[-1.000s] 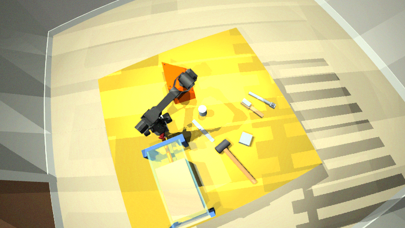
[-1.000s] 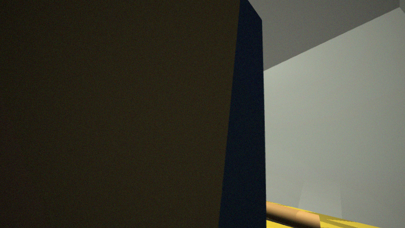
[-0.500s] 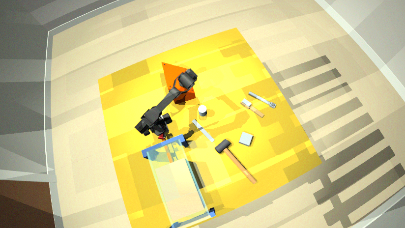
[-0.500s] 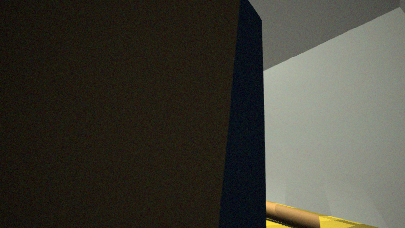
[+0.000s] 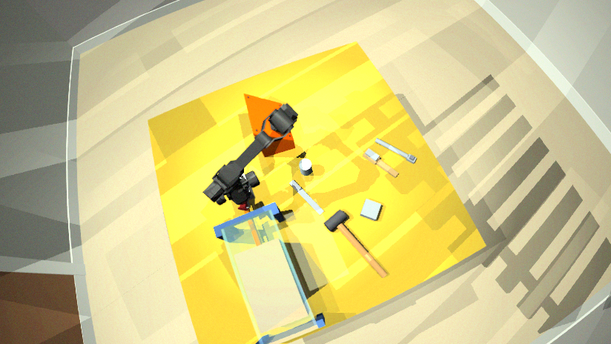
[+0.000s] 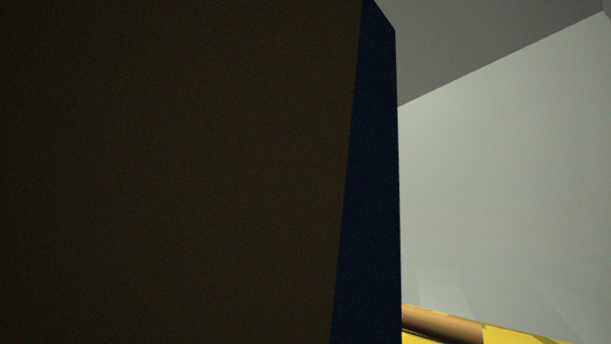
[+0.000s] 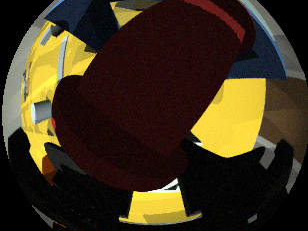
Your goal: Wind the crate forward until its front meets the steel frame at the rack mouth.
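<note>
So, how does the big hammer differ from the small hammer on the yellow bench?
The big hammer has a dark, nearly black head; the small hammer has a pale grey one. The big hammer is clearly longer, with a thicker head. The big hammer lies near the clear guard cubby; the small hammer lies farther off, beside a grey metal bar. Both have tan wooden handles, lie flat and are untouched.
</note>
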